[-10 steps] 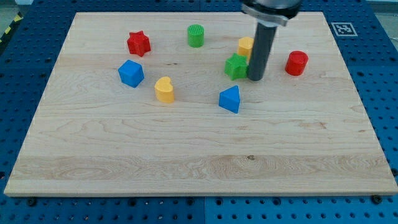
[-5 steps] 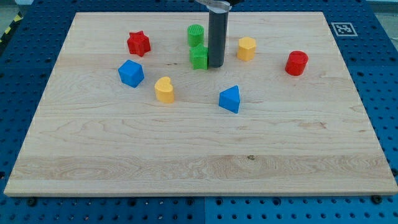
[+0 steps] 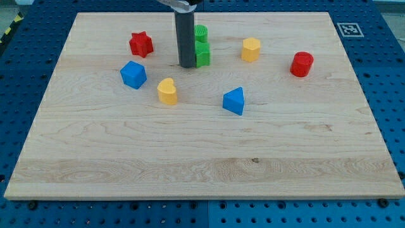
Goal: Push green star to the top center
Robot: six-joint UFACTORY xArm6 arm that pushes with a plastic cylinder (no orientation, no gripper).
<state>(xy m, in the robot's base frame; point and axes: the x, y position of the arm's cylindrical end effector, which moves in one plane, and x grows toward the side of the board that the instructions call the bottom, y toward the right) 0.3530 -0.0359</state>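
Note:
The green star (image 3: 202,55) sits near the top middle of the wooden board (image 3: 202,152), touching the green cylinder (image 3: 200,33) just above it. My rod comes down from the view's top, and my tip (image 3: 187,65) rests on the board right at the star's left side, partly hiding both green blocks.
A red star (image 3: 141,44) is at the upper left. A blue cube (image 3: 133,74) and a yellow heart (image 3: 168,91) lie below it. A blue triangular block (image 3: 234,101) is at centre. A yellow hexagon (image 3: 251,49) and a red cylinder (image 3: 302,64) are at the upper right.
The green star was pushed left, from beside the yellow hexagon to just under the green cylinder. My tip went from the star's right side to its left side.

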